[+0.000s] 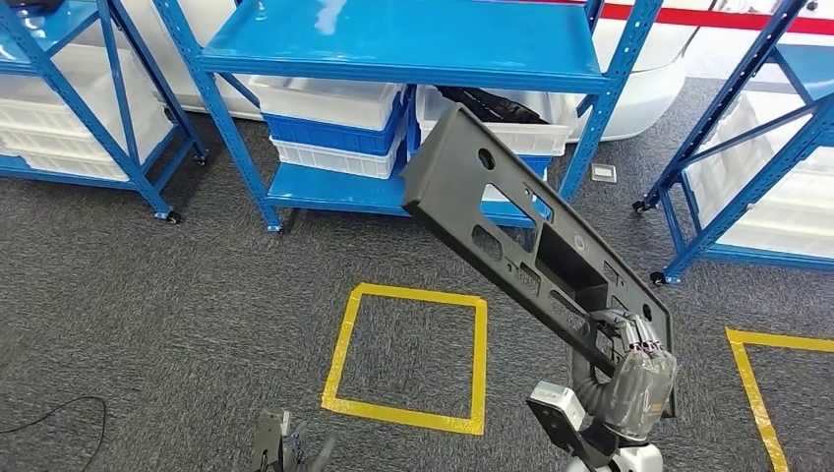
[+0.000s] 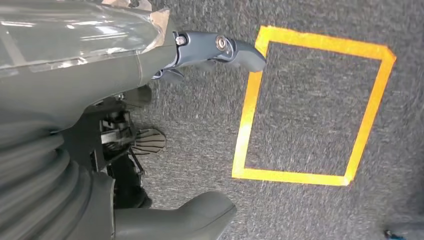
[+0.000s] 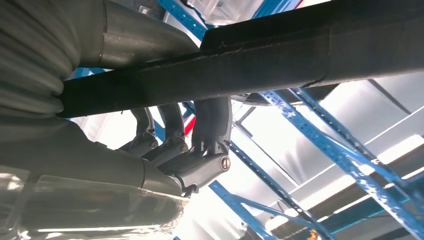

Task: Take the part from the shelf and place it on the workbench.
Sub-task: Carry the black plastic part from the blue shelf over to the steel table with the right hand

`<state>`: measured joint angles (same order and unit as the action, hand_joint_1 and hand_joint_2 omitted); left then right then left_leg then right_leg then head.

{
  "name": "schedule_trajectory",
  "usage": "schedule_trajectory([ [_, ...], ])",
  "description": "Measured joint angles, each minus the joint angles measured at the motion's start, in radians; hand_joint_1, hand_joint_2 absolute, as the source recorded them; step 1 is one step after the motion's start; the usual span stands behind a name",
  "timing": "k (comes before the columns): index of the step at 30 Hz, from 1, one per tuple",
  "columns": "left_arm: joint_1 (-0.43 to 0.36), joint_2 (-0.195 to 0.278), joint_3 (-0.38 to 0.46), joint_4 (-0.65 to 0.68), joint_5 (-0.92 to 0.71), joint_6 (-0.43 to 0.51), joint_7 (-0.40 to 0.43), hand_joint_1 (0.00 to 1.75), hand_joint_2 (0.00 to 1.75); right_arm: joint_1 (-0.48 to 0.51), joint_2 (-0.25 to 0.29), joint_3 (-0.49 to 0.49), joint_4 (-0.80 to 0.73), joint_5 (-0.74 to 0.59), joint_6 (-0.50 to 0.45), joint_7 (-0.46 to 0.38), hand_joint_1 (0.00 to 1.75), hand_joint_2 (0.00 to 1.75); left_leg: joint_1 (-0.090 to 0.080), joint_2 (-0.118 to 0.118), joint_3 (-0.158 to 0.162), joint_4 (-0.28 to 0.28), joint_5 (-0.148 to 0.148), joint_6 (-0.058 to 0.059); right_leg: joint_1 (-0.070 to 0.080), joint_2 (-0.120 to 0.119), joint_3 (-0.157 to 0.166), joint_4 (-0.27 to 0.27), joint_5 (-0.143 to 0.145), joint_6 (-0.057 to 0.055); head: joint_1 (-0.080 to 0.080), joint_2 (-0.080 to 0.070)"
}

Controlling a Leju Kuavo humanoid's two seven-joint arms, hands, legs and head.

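The part (image 1: 511, 206) is a long dark grey plastic panel with several cut-outs. It slants up from my right hand (image 1: 637, 369) toward the blue shelf (image 1: 413, 44). That hand grips the panel's near lower end, fingers hooked over its edge. In the right wrist view the dark fingers (image 3: 210, 125) wrap around the panel's black edge (image 3: 260, 65). My left hand (image 1: 285, 447) hangs low at the bottom of the head view. In the left wrist view its fingers (image 2: 220, 47) are apart over the carpet and hold nothing.
White and blue bins (image 1: 334, 123) fill the shelf's lower level. Other blue racks stand at far left (image 1: 69, 88) and right (image 1: 747, 147). A yellow tape square (image 1: 408, 354) marks the grey carpet ahead, with another tape corner (image 1: 757, 383) at right. A black cable (image 1: 49, 413) lies at left.
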<state>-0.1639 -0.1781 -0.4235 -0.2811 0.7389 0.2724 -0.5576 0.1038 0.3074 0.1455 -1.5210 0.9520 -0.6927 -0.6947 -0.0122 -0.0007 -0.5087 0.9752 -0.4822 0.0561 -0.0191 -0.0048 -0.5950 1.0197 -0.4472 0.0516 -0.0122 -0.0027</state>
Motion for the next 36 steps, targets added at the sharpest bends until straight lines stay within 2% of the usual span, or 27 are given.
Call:
schedule_trajectory([
  [2, -0.002, -0.001, 0.003, 0.000, 0.000, -0.001, -0.002, 0.00, 1.75, -0.002, -0.001, 0.000, 0.002, 0.001, 0.000, 0.000, 1.75, 1.75, 0.004, 0.004, -0.018, -0.009, 0.024, 0.011, 0.002, 0.001, -0.035, 0.081, -0.065, -0.008, 0.005, 0.000],
  [4, -0.001, 0.000, 0.005, 0.000, -0.001, -0.003, -0.002, 0.00, 1.75, -0.004, -0.001, -0.002, 0.006, 0.001, 0.000, 0.000, 1.75, 1.75, 0.001, 0.004, -0.044, -0.008, 0.042, 0.016, 0.003, 0.002, -0.077, 0.213, -0.136, -0.013, 0.009, 0.000],
  [5, -0.001, 0.000, 0.006, 0.001, -0.002, -0.003, -0.002, 0.00, 1.75, -0.003, -0.001, -0.002, 0.008, 0.001, 0.000, 0.000, 1.75, 1.75, 0.000, 0.005, -0.058, -0.006, 0.051, 0.016, 0.003, 0.002, -0.084, 0.258, -0.151, -0.008, 0.009, 0.000],
  [6, 0.000, 0.001, 0.006, 0.001, -0.003, -0.004, -0.002, 0.00, 1.75, -0.003, -0.001, -0.003, 0.010, 0.001, 0.000, 0.000, 1.75, 1.75, -0.001, 0.006, -0.071, -0.003, 0.059, 0.015, 0.003, 0.002, -0.074, 0.268, -0.147, 0.000, 0.009, 0.000],
  [7, 0.000, 0.002, 0.007, 0.001, -0.003, -0.005, -0.002, 0.00, 1.75, -0.004, -0.001, -0.003, 0.012, 0.001, 0.000, 0.000, 1.75, 1.75, -0.001, 0.006, -0.083, 0.001, 0.065, 0.014, 0.003, 0.002, -0.043, 0.234, -0.127, 0.009, 0.009, 0.000],
  [8, 0.000, 0.002, 0.007, 0.001, -0.004, -0.006, -0.002, 0.00, 1.75, -0.004, -0.001, -0.003, 0.013, 0.001, 0.000, 0.000, 1.75, 1.75, -0.001, 0.005, -0.093, 0.006, 0.071, 0.011, 0.003, 0.002, 0.003, 0.169, -0.103, 0.016, 0.010, 0.000],
  [10, 0.000, 0.002, 0.007, 0.002, -0.005, -0.008, -0.002, 0.00, 1.75, -0.006, 0.000, -0.002, 0.013, 0.001, 0.000, 0.000, 1.75, 1.75, -0.003, 0.004, -0.111, 0.015, 0.082, 0.003, 0.007, 0.002, 0.094, 0.023, -0.080, 0.012, 0.009, 0.000],
  [11, 0.000, 0.002, 0.007, 0.002, -0.005, -0.009, -0.002, 0.00, 1.75, -0.007, 0.000, -0.002, 0.013, 0.001, 0.000, 0.000, 1.75, 1.75, -0.005, 0.004, -0.117, 0.018, 0.089, -0.002, 0.009, 0.002, 0.117, -0.021, -0.078, 0.005, 0.009, 0.000],
  [13, 0.001, 0.003, 0.008, 0.002, -0.006, -0.010, -0.002, 0.00, 1.75, -0.008, 0.001, -0.002, 0.014, 0.001, 0.000, 0.000, 1.75, 1.75, -0.005, 0.003, -0.123, 0.018, 0.105, -0.012, 0.013, 0.002, 0.118, -0.041, -0.072, -0.010, 0.007, 0.000],
  [14, 0.001, 0.004, 0.009, 0.002, -0.006, -0.010, -0.003, 0.00, 1.75, -0.009, 0.002, -0.002, 0.016, 0.001, 0.000, 0.000, 1.75, 1.75, -0.003, 0.002, -0.127, 0.018, 0.108, -0.017, 0.007, 0.001, 0.110, -0.043, -0.064, -0.018, 0.008, 0.000],
  [15, 0.002, 0.005, 0.010, 0.003, -0.007, -0.010, -0.003, 0.00, 1.75, -0.011, 0.003, -0.002, 0.017, 0.001, 0.000, 0.000, 1.75, 1.75, -0.002, 0.000, -0.134, 0.027, 0.096, -0.023, 0.002, 0.000, 0.104, -0.045, -0.054, -0.030, 0.007, 0.000],
  [17, 0.003, 0.008, 0.016, 0.003, -0.008, -0.009, -0.003, 0.00, 1.75, -0.015, 0.005, -0.001, 0.020, 0.001, 0.000, 0.000, 1.75, 1.75, 0.003, -0.003, -0.160, 0.095, 0.020, -0.037, -0.008, -0.003, 0.088, -0.049, -0.032, -0.048, 0.004, 0.000],
  [19, 0.004, 0.010, 0.022, 0.003, -0.009, -0.009, -0.003, 0.00, 1.75, -0.016, 0.006, 0.000, 0.023, 0.001, 0.000, 0.000, 1.75, 1.75, 0.013, -0.003, -0.192, 0.227, -0.075, -0.051, -0.006, -0.005, 0.064, -0.047, -0.012, -0.053, 0.000, 0.000],
  [20, 0.004, 0.011, 0.024, 0.003, -0.010, -0.009, -0.003, 0.00, 1.75, -0.016, 0.006, 0.000, 0.025, 0.001, 0.000, 0.000, 1.75, 1.75, 0.018, -0.003, -0.200, 0.283, -0.096, -0.058, -0.007, -0.006, 0.050, -0.045, -0.002, -0.051, 0.000, 0.000],
  [21, 0.004, 0.011, 0.025, 0.004, -0.010, -0.009, -0.003, 0.00, 1.75, -0.016, 0.006, -0.001, 0.027, 0.001, 0.000, 0.000, 1.75, 1.75, 0.024, -0.003, -0.195, 0.311, -0.092, -0.063, -0.009, -0.007, 0.036, -0.042, 0.007, -0.048, 0.000, 0.000],
  [22, 0.004, 0.012, 0.025, 0.004, -0.011, -0.009, -0.003, 0.00, 1.75, -0.017, 0.006, -0.001, 0.029, 0.001, 0.000, 0.000, 1.75, 1.75, 0.029, -0.002, -0.172, 0.302, -0.070, -0.068, -0.011, -0.007, 0.023, -0.038, 0.014, -0.043, 0.000, 0.000],
  [23, 0.004, 0.013, 0.026, 0.004, -0.011, -0.009, -0.003, 0.00, 1.75, -0.017, 0.006, -0.001, 0.030, 0.001, 0.000, 0.000, 1.75, 1.75, 0.034, -0.002, -0.130, 0.255, -0.040, -0.072, -0.014, -0.007, 0.012, -0.033, 0.020, -0.037, 0.000, 0.000],
  [25, 0.002, 0.013, 0.027, 0.004, -0.012, -0.009, -0.003, 0.00, 1.75, -0.018, 0.007, -0.001, 0.031, 0.001, 0.000, 0.000, 1.75, 1.75, 0.040, -0.006, -0.027, 0.109, -0.019, -0.079, -0.015, -0.007, -0.006, -0.023, 0.030, -0.024, -0.001, 0.000],
  [26, 0.001, 0.014, 0.028, 0.004, -0.012, -0.010, -0.003, 0.00, 1.75, -0.019, 0.008, 0.000, 0.031, 0.001, 0.000, 0.000, 1.75, 1.75, 0.039, -0.008, 0.009, 0.052, -0.024, -0.078, -0.014, -0.007, -0.011, -0.020, 0.036, -0.016, -0.001, 0.000],
  [27, 0.000, 0.014, 0.028, 0.004, -0.013, -0.010, -0.003, 0.00, 1.75, -0.021, 0.008, 0.000, 0.031, 0.001, 0.000, 0.000, 1.75, 1.75, 0.036, -0.010, 0.026, 0.020, -0.033, -0.075, -0.012, -0.007, -0.015, -0.019, 0.043, -0.006, -0.001, 0.000],
  [29, 0.001, 0.014, 0.030, 0.004, -0.013, -0.011, -0.003, 0.00, 1.75, -0.023, 0.009, 0.000, 0.031, 0.002, 0.000, 0.000, 1.75, 1.75, 0.028, -0.009, 0.020, 0.013, -0.027, -0.056, -0.012, -0.007, -0.020, -0.022, 0.056, 0.013, 0.001, 0.000],
  [30, 0.001, 0.014, 0.031, 0.004, -0.014, -0.011, -0.002, 0.00, 1.75, -0.024, 0.009, -0.001, 0.032, 0.002, 0.000, 0.000, 1.75, 1.75, 0.026, -0.007, 0.013, 0.012, -0.018, -0.043, -0.014, -0.006, -0.026, -0.016, 0.050, 0.017, 0.001, 0.000],
  [31, 0.001, 0.014, 0.032, 0.004, -0.013, -0.011, -0.003, 0.00, 1.75, -0.024, 0.008, -0.001, 0.033, 0.001, 0.000, 0.000, 1.75, 1.75, 0.024, -0.004, 0.003, 0.011, -0.008, -0.030, -0.016, -0.006, -0.039, 0.005, 0.028, 0.015, 0.002, 0.000],
  [33, 0.000, 0.014, 0.032, 0.004, -0.014, -0.011, -0.003, 0.00, 1.75, -0.024, 0.008, -0.002, 0.034, 0.001, 0.000, 0.000, 1.75, 1.75, 0.022, 0.000, -0.022, 0.010, 0.014, -0.010, -0.017, -0.003, -0.081, 0.108, -0.054, 0.003, 0.006, 0.000],
  [34, 0.000, 0.014, 0.033, 0.004, -0.014, -0.011, -0.003, 0.00, 1.75, -0.024, 0.008, -0.002, 0.035, 0.000, 0.000, 0.000, 1.75, 1.75, 0.019, 0.001, -0.036, 0.011, 0.025, -0.006, -0.014, -0.002, -0.102, 0.179, -0.094, 0.000, 0.008, 0.000],
  [35, 0.001, 0.013, 0.033, 0.004, -0.015, -0.011, -0.003, 0.00, 1.75, -0.024, 0.007, -0.003, 0.036, 0.000, 0.000, 0.000, 1.75, 1.75, 0.016, 0.002, -0.051, 0.011, 0.036, -0.004, -0.013, -0.001, -0.115, 0.241, -0.118, 0.002, 0.009, 0.000],
  [36, 0.001, 0.013, 0.033, 0.004, -0.015, -0.011, -0.003, 0.00, 1.75, -0.024, 0.007, -0.003, 0.037, 0.000, 0.000, 0.000, 1.75, 1.75, 0.014, 0.002, -0.066, 0.012, 0.047, -0.003, -0.011, 0.000, -0.113, 0.277, -0.122, 0.007, 0.009, 0.000],
])
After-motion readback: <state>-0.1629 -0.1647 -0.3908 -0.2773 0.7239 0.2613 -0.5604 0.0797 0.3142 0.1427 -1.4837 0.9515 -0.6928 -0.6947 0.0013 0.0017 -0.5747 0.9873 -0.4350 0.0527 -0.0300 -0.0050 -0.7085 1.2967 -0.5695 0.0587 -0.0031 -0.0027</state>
